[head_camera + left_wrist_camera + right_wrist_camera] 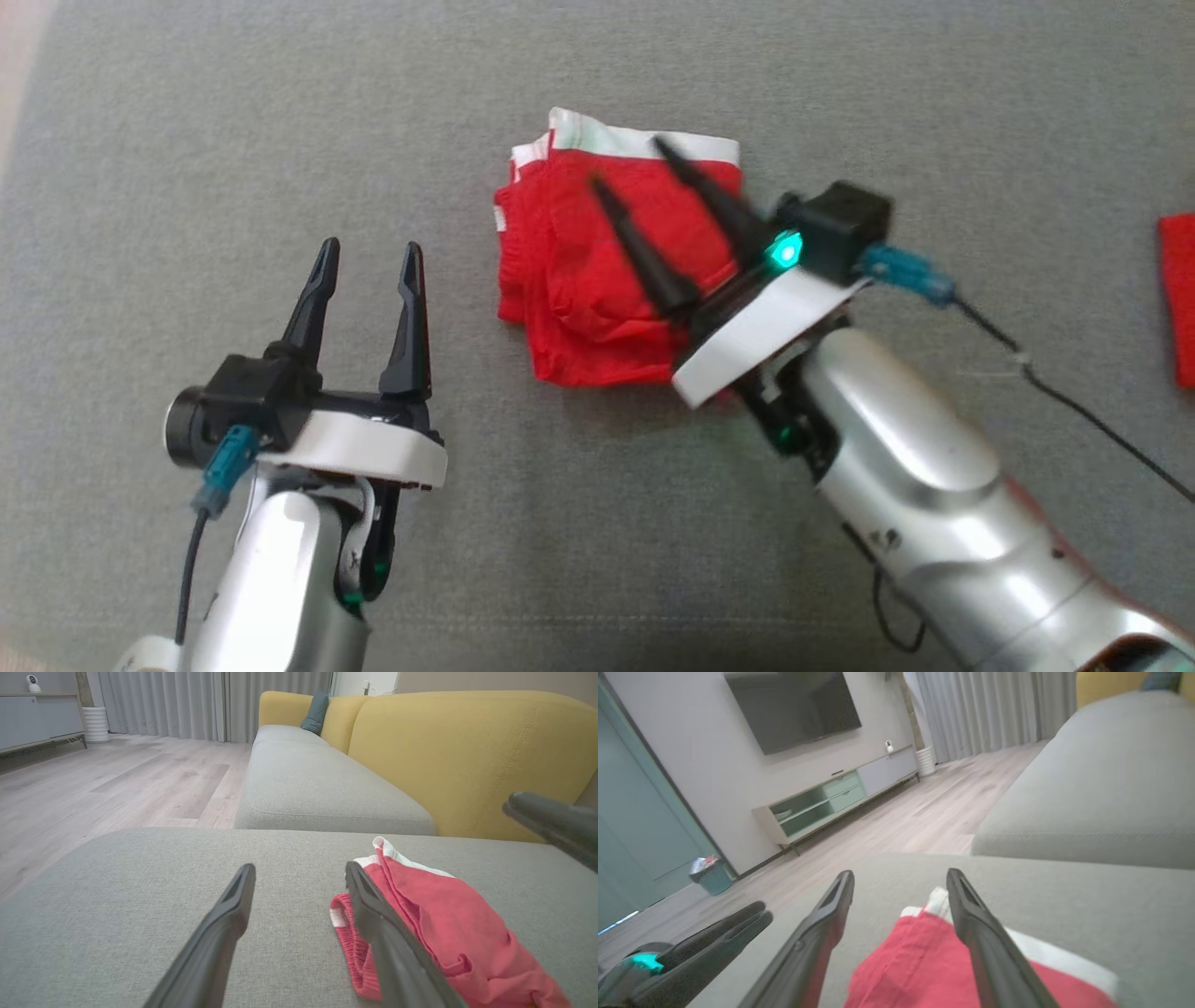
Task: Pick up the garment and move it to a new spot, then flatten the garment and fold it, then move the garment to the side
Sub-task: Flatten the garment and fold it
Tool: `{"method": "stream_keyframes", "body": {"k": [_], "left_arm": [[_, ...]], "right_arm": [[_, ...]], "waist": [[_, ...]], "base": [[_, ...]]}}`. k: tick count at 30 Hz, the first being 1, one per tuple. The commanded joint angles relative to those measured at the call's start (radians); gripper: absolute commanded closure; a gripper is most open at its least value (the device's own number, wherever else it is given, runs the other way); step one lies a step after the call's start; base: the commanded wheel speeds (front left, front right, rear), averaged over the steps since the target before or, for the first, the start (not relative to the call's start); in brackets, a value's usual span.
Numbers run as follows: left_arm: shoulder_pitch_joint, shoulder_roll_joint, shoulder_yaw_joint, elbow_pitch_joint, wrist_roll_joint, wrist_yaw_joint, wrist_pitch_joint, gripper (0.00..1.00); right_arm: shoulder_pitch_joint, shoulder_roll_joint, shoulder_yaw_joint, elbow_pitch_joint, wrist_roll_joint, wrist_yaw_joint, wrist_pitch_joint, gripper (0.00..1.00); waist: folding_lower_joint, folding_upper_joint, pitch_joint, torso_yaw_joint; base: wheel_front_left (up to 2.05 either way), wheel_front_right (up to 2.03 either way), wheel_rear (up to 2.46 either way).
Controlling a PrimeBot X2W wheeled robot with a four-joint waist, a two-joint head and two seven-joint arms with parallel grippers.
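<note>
The garment (579, 280) is red with a white waistband, folded into a compact bundle on the grey cushion (597, 75). My right gripper (630, 163) hovers over the bundle with its two fingers spread open, nothing between them; its own view shows the red cloth (920, 966) below the fingers. My left gripper (369, 252) stands open to the left of the garment, apart from it. From the left wrist the bundle (448, 924) lies just right of the fingers, and a finger of the right gripper (556, 823) enters at the right edge.
Another red piece (1178, 299) lies at the cushion's right edge. A black cable (1074, 401) trails from the right wrist. A yellow sofa back (467, 756) rises behind the cushion, wooden floor (117, 779) to its left.
</note>
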State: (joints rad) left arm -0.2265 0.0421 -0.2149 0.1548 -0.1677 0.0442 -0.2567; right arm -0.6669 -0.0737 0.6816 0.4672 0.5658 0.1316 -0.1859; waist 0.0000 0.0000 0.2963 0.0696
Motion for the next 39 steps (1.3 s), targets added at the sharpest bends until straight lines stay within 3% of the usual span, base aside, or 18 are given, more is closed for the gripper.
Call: {"method": "stream_keyframes", "body": {"k": [1, 13, 18, 27, 39], "left_arm": [[-0.015, 0.008, 0.034, -0.038, 0.009, 0.003, -0.005, 0.0], [0.013, 0.032, 0.07, -0.046, 0.019, 0.002, -0.005, 0.0], [0.031, 0.042, 0.079, -0.042, 0.016, 0.002, -0.005, 0.0], [0.096, 0.061, 0.089, -0.032, 0.012, 0.013, -0.004, 0.0], [0.18, 0.07, 0.094, -0.035, -0.001, 0.038, 0.004, 0.0]], "right_arm": [[-0.008, 0.023, -0.027, -0.029, -0.032, -0.001, -0.018, 0.0], [0.245, -0.07, -0.423, -0.197, -0.247, -0.001, 0.023, 0.0], [0.348, -0.068, -0.514, -0.287, -0.29, -0.001, 0.07, 0.0], [0.504, -0.038, -0.57, -0.432, -0.325, -0.001, 0.153, 0.0], [0.611, -0.02, -0.605, -0.514, -0.34, -0.001, 0.212, 0.0]], "waist": [[0.0, 0.0, -0.005, -0.01], [0.0, 0.0, -0.043, -0.077], [0.0, 0.0, -0.063, -0.091], [0.0, 0.0, -0.128, -0.106], [0.0, 0.0, -0.205, -0.098]], "base": [[0.0, 0.0, 0.0], [0.0, 0.0, 0.0], [0.0, 0.0, 0.0], [0.0, 0.0, 0.0], [0.0, 0.0, 0.0]]}}
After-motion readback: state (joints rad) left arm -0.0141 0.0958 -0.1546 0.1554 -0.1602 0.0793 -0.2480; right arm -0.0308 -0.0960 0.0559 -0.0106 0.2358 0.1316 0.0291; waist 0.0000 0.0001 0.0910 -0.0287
